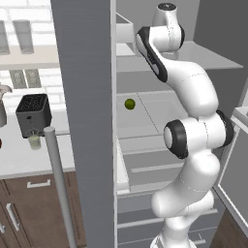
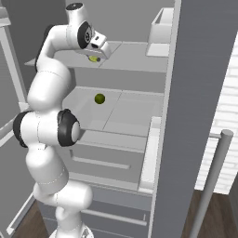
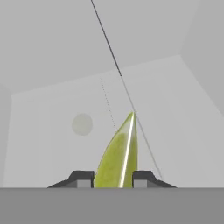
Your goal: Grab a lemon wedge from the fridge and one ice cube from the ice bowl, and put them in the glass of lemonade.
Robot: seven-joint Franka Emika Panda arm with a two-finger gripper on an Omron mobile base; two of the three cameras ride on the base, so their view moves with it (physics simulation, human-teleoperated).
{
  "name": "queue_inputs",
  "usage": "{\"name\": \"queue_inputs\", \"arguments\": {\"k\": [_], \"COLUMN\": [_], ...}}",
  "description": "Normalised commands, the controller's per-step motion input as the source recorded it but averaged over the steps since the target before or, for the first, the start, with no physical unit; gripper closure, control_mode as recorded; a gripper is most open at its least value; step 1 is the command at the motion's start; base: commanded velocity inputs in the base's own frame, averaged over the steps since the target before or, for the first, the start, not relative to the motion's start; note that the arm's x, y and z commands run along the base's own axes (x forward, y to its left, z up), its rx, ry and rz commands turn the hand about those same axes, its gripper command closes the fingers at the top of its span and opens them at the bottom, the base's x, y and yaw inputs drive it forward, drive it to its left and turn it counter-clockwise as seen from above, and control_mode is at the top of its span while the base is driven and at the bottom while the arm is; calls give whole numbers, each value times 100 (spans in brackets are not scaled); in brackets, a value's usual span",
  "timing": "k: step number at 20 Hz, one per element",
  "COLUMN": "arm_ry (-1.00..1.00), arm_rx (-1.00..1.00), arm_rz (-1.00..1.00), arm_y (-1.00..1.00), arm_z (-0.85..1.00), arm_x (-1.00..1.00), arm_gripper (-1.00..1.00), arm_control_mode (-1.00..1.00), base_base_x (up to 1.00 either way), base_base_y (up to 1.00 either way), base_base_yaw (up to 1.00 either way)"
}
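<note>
Between the dark fingertips of the gripper [image 3: 113,179], the yellow-green lemon wedge [image 3: 117,157] stands pinched, jaws narrowed against its sides. Farther off, inside the open grey fridge [image 2: 195,93], a small green round fruit [image 2: 99,98] rests on the shelf below the hand.

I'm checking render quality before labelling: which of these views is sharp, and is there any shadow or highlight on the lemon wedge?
Hand view: the lemon wedge is sharp between the gripper tips, with a bright highlight along its edge and the round green fruit showing faintly through the shelf behind. Right base view: soft, flat lighting, the wedge small under the hand. Left base view: evenly lit, slightly soft, the fridge door without glare.
</note>
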Motion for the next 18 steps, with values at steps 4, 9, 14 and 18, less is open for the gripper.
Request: {"name": "queue_inputs", "arguments": {"k": [4, 9, 14, 18], "arm_ry": [-4, -18, -19, -5], "arm_rx": [2, 8, 9, 4], "arm_rz": [0, 0, 2, 5], "arm_y": [-1, -10, -10, -3], "arm_z": [0, 0, -22, -21], "arm_x": [-43, -100, -100, -100], "arm_gripper": [100, 100, 100, 100], "arm_control_mode": [-100, -100, -100, -100], "base_base_x": [0, 0, 0, 0], "base_base_y": [0, 0, 0, 0], "base_base_yaw": [0, 0, 0, 0]}}
